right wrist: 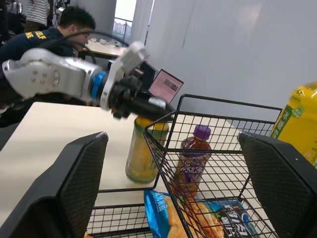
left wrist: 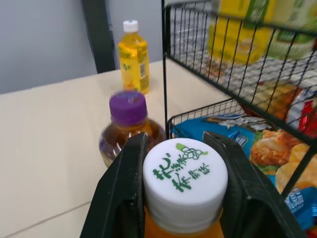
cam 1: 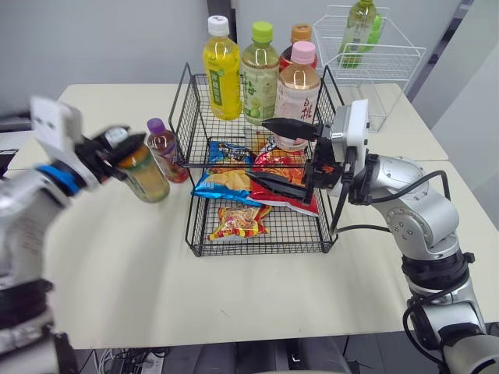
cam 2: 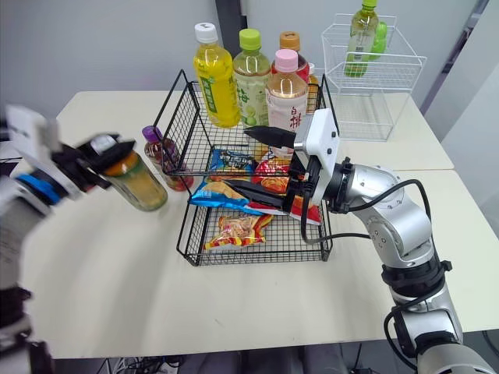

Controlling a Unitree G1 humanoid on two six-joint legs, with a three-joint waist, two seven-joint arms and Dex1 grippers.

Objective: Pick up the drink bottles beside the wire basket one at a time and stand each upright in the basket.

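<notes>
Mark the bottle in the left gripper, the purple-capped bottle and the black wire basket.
held bottle [left wrist: 184, 176]: left wrist view, on its white cap.
purple-capped bottle [cam 1: 167, 154]: left eye view, on its body.
black wire basket [cam 1: 288, 241]: left eye view, on its front wall.

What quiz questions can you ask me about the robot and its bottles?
1. True or false: the left claw is shut on the cap of the white-capped plastic bottle of orange drink.
2. How many drink bottles stand upright inside the black wire basket? A) two B) four C) six
3. Fill in the gap: the small plastic bottle of brown tea standing just outside that basket has a ____ cap.

Key: 1 true; 2 B; 3 purple.
</notes>
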